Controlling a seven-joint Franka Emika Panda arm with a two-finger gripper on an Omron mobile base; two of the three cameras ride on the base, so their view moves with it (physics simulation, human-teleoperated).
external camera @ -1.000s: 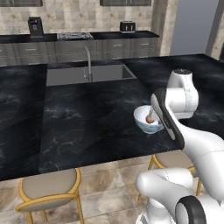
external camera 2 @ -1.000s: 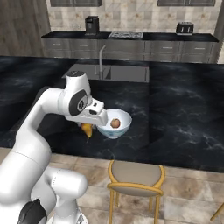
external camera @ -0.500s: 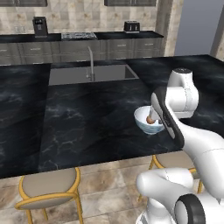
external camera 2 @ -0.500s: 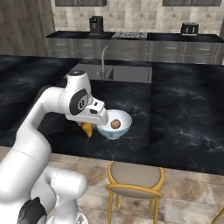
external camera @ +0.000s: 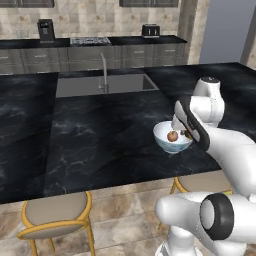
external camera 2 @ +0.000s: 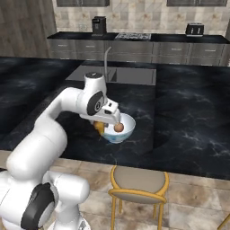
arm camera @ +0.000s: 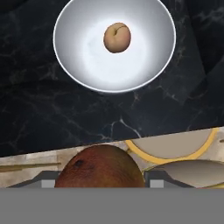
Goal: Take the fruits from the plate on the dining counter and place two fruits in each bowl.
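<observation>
Arm shifted: claw [arm camera: 100, 183] still clamps brown fruit [arm camera: 99, 167] above white bowl [arm camera: 78, 61] holding 1 tan fruit [arm camera: 117, 37]; stool [external camera 2: 139, 182] below.

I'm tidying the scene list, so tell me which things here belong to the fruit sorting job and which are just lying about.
Belong to the job:
white bowl
tan fruit inside it
reddish-brown fruit held in the gripper
dining counter

Just lying about:
sink
faucet
stools
coffee machine
toaster

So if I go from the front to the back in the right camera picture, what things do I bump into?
Stool → white bowl with a tan fruit in it → sink faucet → coffee machine and toaster on the far counter.
</observation>
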